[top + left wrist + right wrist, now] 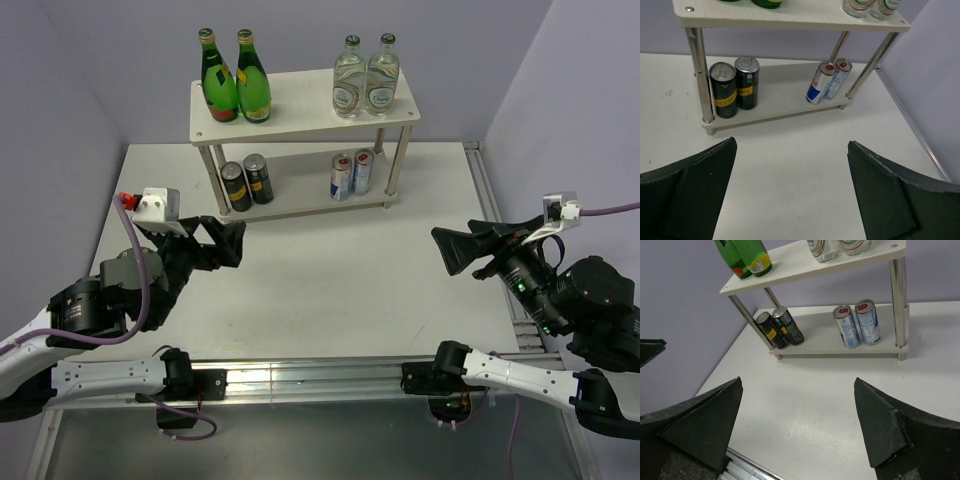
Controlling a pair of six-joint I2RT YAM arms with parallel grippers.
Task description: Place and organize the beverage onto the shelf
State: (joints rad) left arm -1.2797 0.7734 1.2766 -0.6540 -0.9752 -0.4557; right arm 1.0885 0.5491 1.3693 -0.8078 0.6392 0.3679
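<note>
Shelf [300, 112] is standing at the far side of the white table [330, 285], close to the purple back wall [120, 60]; all the drinks are sitting on it.

Top board: two green glass bottles [252, 88] are standing upright side by side at the left end; two clear bottles [349, 85] are standing upright side by side at the right end.

Lower board: two dark cans with yellow bands [236, 186] are standing together on the left; two silver-and-blue cans [342, 177] are standing together on the right; the pairs are well apart.

In the left wrist view the front-left leg [699, 75] is standing just beside the dark cans and partly screening them; the front-right leg [867, 67] is rising just right of the silver cans.

A metal rail [300, 372] is running along the near table edge, by the arm bases.

Left gripper [235, 243] is hovering over the table in front of the shelf, pointing toward it; its jaws are spread wide, holding nothing and touching nothing.

Right gripper [445, 250] is hanging near the right table edge, well apart from the shelf; its jaws are likewise gaping wide, gripping nothing, with only tabletop showing between them.
</note>
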